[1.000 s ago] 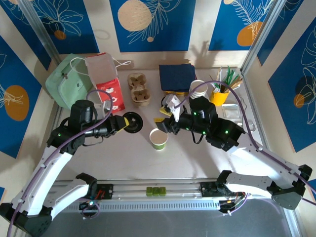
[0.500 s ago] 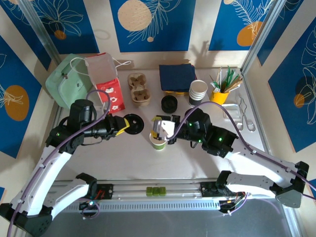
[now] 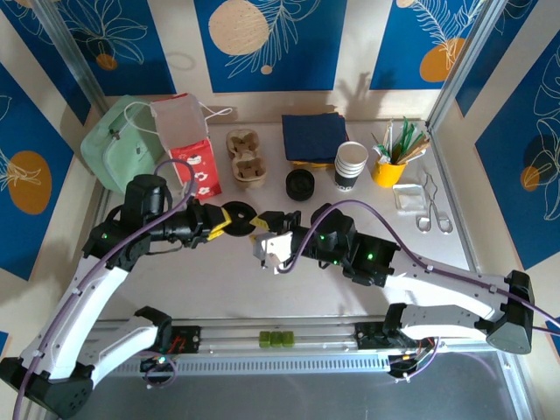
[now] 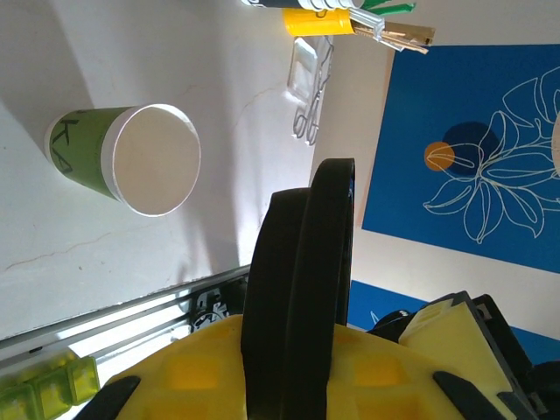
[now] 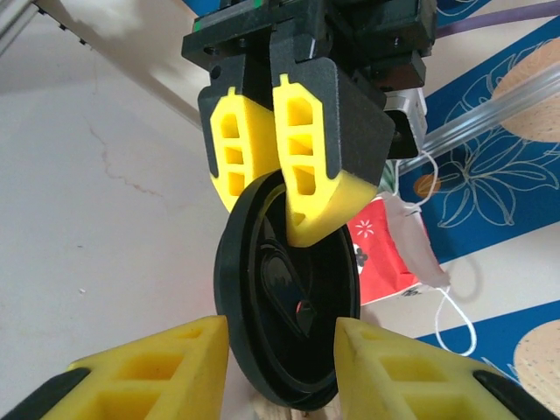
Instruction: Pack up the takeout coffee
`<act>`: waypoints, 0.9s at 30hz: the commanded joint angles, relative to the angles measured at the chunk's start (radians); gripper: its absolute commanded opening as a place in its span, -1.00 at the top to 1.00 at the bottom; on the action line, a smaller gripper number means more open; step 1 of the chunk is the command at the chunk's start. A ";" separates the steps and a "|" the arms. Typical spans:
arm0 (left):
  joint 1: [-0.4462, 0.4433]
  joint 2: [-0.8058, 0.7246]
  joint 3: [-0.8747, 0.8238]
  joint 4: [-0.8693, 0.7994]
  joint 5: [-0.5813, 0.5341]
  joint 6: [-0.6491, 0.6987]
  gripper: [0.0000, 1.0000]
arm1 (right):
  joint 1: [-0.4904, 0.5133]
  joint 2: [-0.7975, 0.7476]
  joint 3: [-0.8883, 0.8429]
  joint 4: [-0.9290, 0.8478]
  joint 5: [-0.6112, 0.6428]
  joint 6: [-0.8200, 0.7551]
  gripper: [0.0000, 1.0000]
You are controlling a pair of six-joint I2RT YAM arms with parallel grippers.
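Observation:
The takeout coffee is a green paper cup (image 4: 131,162) standing open on the white table with no lid on it. In the top view my right wrist covers it. My left gripper (image 3: 223,220) (image 4: 297,367) is shut on the rim of a round black lid (image 3: 238,219) (image 4: 302,280) (image 5: 289,297), held roughly flat above the table. My right gripper (image 3: 265,234) (image 5: 280,376) has come up against that lid from the right. It is open, with a yellow finger either side of the lid's right edge and a gap showing. The left gripper (image 5: 276,210) pinches the lid from the left.
Along the back stand a green bag (image 3: 122,153), a red and white bag (image 3: 188,149), a cardboard cup carrier (image 3: 247,157), dark napkins (image 3: 313,137), loose black lids (image 3: 300,184), stacked white cups (image 3: 351,164) and a yellow pot (image 3: 389,168). Tongs (image 3: 429,206) lie at right.
My right arm has swung left from beside the white cups, over the green cup, up to the lid, and its jaws have narrowed. The left gripper and lid have stayed put.

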 commanded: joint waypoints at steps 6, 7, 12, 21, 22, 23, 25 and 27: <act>0.009 -0.025 -0.012 0.032 0.022 -0.029 0.76 | 0.014 -0.003 -0.011 0.042 0.046 -0.043 0.27; 0.009 -0.025 -0.011 0.032 0.020 -0.032 0.76 | 0.016 -0.004 -0.011 0.038 0.048 -0.044 0.27; 0.007 -0.029 -0.010 0.030 0.021 -0.033 0.76 | 0.017 -0.012 -0.014 0.016 0.050 -0.044 0.19; 0.008 -0.041 -0.011 0.036 0.018 -0.045 0.77 | 0.012 -0.025 -0.021 0.005 0.047 -0.050 0.21; 0.008 -0.043 -0.013 0.041 0.022 -0.049 0.77 | 0.010 -0.023 -0.019 0.010 0.053 -0.050 0.24; 0.008 -0.045 -0.014 0.044 0.022 -0.053 0.77 | 0.010 -0.019 -0.015 0.013 0.054 -0.051 0.28; 0.008 -0.049 -0.017 0.049 0.022 -0.059 0.78 | 0.009 -0.014 -0.005 0.016 0.046 -0.054 0.31; 0.009 -0.050 -0.016 0.050 0.023 -0.060 0.78 | 0.008 -0.007 0.006 0.019 0.041 -0.062 0.35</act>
